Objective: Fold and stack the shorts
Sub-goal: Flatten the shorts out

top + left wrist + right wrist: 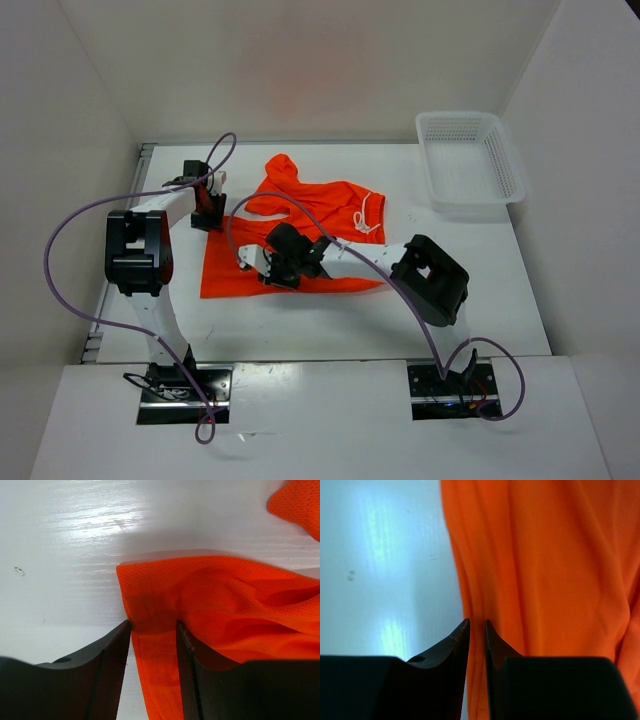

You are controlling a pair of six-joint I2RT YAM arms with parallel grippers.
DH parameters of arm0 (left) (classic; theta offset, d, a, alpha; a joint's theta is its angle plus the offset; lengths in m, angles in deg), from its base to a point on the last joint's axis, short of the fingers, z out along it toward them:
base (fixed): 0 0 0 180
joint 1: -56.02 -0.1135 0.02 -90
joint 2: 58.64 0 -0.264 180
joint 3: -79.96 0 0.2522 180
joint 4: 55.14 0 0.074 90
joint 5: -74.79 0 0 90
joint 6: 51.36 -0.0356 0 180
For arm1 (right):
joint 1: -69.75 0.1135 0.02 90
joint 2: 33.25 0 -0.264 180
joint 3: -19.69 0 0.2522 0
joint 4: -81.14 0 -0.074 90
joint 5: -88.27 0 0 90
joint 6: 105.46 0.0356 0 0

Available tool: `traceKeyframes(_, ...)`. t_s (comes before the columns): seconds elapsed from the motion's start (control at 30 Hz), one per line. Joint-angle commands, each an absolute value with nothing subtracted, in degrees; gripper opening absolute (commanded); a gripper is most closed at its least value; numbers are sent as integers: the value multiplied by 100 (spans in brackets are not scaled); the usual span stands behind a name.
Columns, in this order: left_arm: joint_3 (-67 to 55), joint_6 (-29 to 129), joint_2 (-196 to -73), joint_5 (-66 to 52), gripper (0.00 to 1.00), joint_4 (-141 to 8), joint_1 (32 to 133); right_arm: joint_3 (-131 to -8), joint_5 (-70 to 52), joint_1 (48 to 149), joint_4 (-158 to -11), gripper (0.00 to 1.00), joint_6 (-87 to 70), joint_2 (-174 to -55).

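The orange shorts (330, 205) lie spread flat in the middle of the table, with the white drawstring (368, 215) near their right end. My left gripper (210, 212) sits at their left edge. In the left wrist view its jaws (153, 625) stand apart astride the hemmed corner of the shorts (225, 595), and some bare table shows in the gap. My right gripper (255, 265) rests low on the near left part of the cloth. In the right wrist view its fingers (477, 624) are parted by a narrow slit over the folded edge of the shorts (545, 570).
A white mesh basket (460, 117) stands at the back right corner. White walls close in the table on the left, back and right. Purple cables loop from both arms over the left side and across the shorts.
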State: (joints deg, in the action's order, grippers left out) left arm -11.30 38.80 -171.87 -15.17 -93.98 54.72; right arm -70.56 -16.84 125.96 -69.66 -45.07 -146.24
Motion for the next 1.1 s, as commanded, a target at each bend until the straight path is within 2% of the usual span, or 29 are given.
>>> traceKeyframes(0.0, -931, 3864, -17334, -1248, 49, -9729, 5532, -7142, -1203, 12574, -7464, 23, -4341, -14646)
traceKeyframes(0.07, -869, 3864, -17334, -1196, 49, -9729, 5532, -7072, -1122, 12574, -7542, 23, -4393, -14645)
traceKeyframes(0.2, -869, 3864, -17334, -1196, 49, -9781, 5532, -6957, -1122, 12574, -7490, 29, -4447, -14698)
traceKeyframes(0.5, -922, 3864, -17387, -1196, 49, -9835, 5532, -6755, -1289, 12627, -7245, 32, -4508, -14681)
traceKeyframes(0.83, -974, 3864, -17439, -1301, 49, -9835, 5532, -6614, -1482, 12627, -7121, 27, -4622, -14488)
traceKeyframes(1.07, -922, 3864, -17439, -1301, 49, -9835, 5532, -6562, -1657, 12679, -7060, 34, -4517, -14198)
